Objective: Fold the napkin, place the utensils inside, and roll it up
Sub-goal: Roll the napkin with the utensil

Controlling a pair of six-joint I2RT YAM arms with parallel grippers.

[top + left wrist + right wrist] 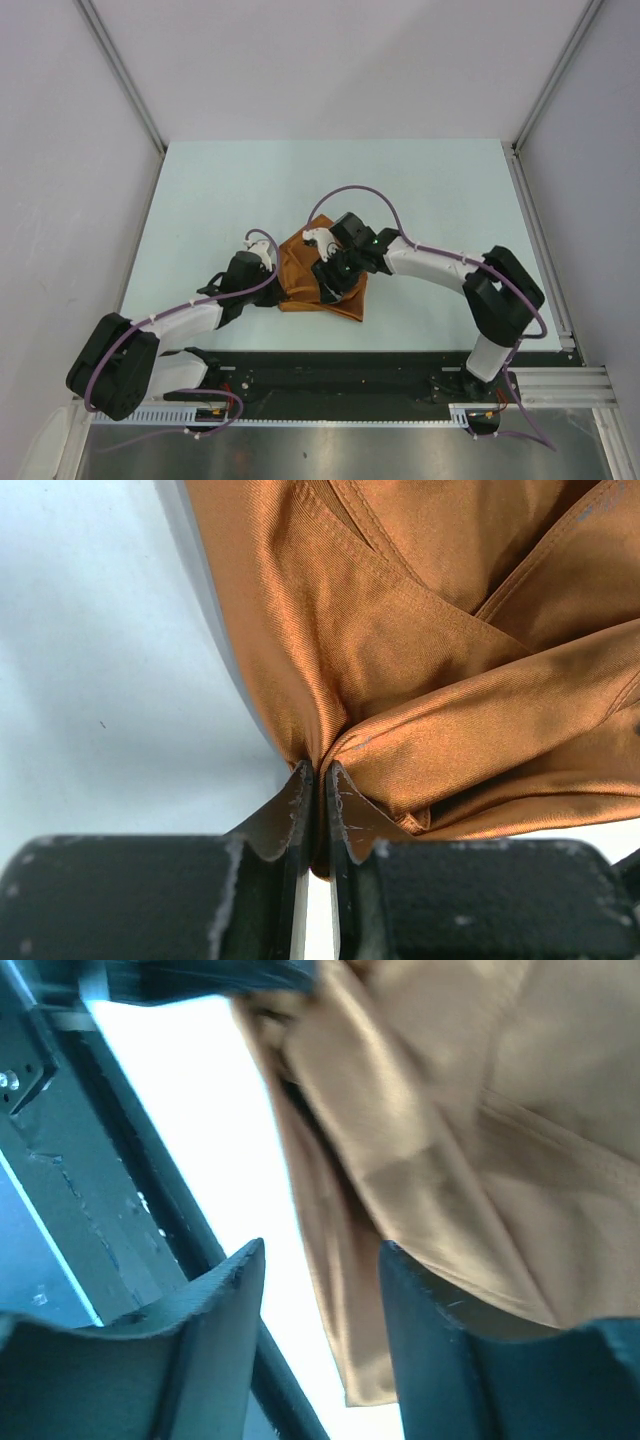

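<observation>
The rust-orange napkin (305, 283) lies bunched and folded at the table's middle, between both arms. My left gripper (268, 277) is at its left edge; in the left wrist view the gripper (320, 772) is shut on a pinched fold of the napkin (420, 660). My right gripper (332, 282) hovers over the napkin's right part, pointing down toward the near edge. In the right wrist view it (320, 1260) is open, with the napkin's (450, 1140) hanging edge between the fingers and nothing gripped. The utensils are not in view.
The pale table (250, 190) is walled by grey panels left, right and back. A black rail (340, 375) runs along the near edge, with the arm bases on it. The rail also shows in the right wrist view (120, 1160).
</observation>
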